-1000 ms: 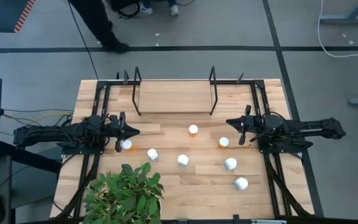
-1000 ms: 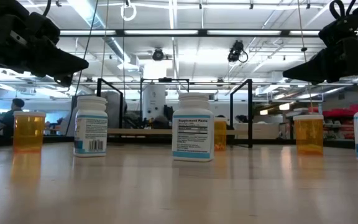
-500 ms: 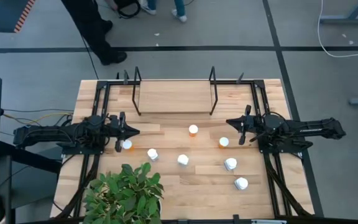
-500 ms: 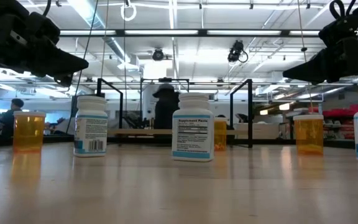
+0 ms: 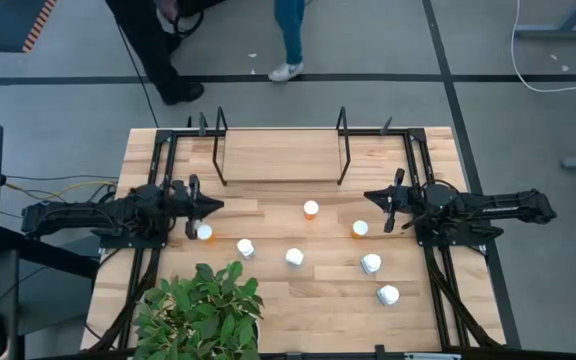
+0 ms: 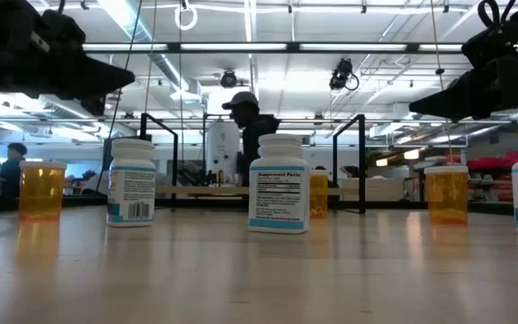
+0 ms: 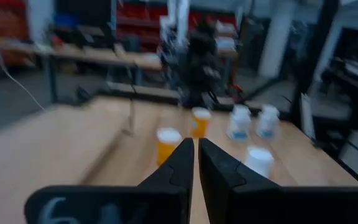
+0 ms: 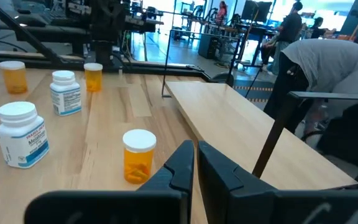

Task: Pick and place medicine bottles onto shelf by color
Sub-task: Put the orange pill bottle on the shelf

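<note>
Several medicine bottles stand on the table. In the high view the orange ones are at the left (image 5: 202, 232), the middle (image 5: 311, 209) and the right (image 5: 360, 229). The white ones (image 5: 294, 257) lie nearer the front. The shelf (image 5: 280, 156) stands at the back, its board bare. My left gripper (image 5: 216, 205) hovers shut and holding nothing, just behind the left orange bottle (image 6: 41, 189). Its closed fingertips (image 7: 196, 147) point across at the bottles. My right gripper (image 5: 370, 197) is shut and holds nothing, beside the right orange bottle (image 6: 447, 193). An orange bottle (image 8: 138, 155) stands ahead of it.
A leafy green plant (image 5: 203, 308) covers the front left of the table. Black frame rails (image 5: 163, 160) run along both sides. A person (image 6: 250, 135) stands behind the table beyond the shelf, and another bends over (image 8: 328, 59) to one side.
My left gripper has turned at the wrist and shifted slightly above the left orange bottle. The right arm has stayed still. A person has walked in behind the shelf.
</note>
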### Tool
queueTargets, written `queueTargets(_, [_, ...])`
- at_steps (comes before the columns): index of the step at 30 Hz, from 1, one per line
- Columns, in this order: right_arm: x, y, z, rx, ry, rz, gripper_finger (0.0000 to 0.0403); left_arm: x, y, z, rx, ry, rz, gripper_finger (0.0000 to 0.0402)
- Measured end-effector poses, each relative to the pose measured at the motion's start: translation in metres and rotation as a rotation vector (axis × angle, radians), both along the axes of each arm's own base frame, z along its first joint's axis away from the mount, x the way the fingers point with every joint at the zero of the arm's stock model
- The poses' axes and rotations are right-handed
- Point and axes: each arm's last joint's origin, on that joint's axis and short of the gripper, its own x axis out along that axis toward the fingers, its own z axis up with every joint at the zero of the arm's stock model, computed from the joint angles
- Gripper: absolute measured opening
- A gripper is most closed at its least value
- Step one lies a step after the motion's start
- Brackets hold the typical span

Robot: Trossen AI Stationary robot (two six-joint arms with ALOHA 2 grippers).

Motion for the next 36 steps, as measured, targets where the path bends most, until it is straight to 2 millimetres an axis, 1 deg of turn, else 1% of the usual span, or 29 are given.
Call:
queueTargets(3, [0.000,0.000,0.001,-0.057,0.013,0.006,0.0026,-0.001,0.002,0.007,0.038,-0.063,0.072,0.0053])
queueTargets(5, [0.000,0.000,0.001,-0.065,0.014,0.008,0.0026,-0.002,0.004,0.010,0.049,-0.098,0.111,0.0080])
queueTargets(7, [0.000,0.000,0.001,-0.029,0.002,0.008,0.0026,-0.002,0.006,0.011,0.040,-0.109,0.140,0.0114])
queueTargets(10, [0.000,0.000,0.004,0.057,-0.066,0.003,0.0026,-0.003,0.009,0.011,0.012,-0.114,0.160,0.0176])
queueTargets(13, [0.001,0.000,0.008,0.141,-0.130,-0.002,0.0026,-0.004,0.012,0.014,0.038,-0.136,0.191,0.0237])
queueTargets(15, [0.001,0.000,0.013,0.124,-0.174,-0.011,0.0026,-0.005,0.015,0.024,0.054,-0.161,0.239,0.0270])
queueTargets(17, [0.000,-0.001,0.024,0.106,-0.196,-0.026,0.0028,-0.007,0.018,0.037,0.057,-0.186,0.275,0.0290])
queueTargets(19, [0.001,-0.001,0.038,0.098,-0.185,-0.027,0.0038,-0.007,0.021,0.048,0.062,-0.174,0.302,0.0299])
queueTargets(21, [0.003,-0.001,0.051,0.097,-0.140,-0.032,0.0060,-0.007,0.024,0.054,0.071,-0.119,0.326,0.0301])
queueTargets(24, [0.013,-0.002,0.072,0.113,-0.058,-0.050,0.0111,-0.004,0.028,0.064,0.071,-0.070,0.345,0.0295])
queueTargets(27, [0.033,-0.002,0.086,0.145,0.088,-0.066,0.0171,0.002,0.031,0.066,0.071,-0.035,0.321,0.0290])
queueTargets(30, [0.057,-0.002,0.089,0.204,0.264,-0.087,0.0226,0.009,0.032,0.064,0.053,0.003,0.279,0.0287])
queueTargets(32, [0.076,-0.001,0.087,0.255,0.360,-0.095,0.0256,0.014,0.032,0.059,0.018,0.037,0.235,0.0287])
queueTargets(36, [0.115,0.005,0.082,0.290,0.475,-0.070,0.0294,0.024,0.029,0.050,-0.024,0.104,0.171,0.0286])
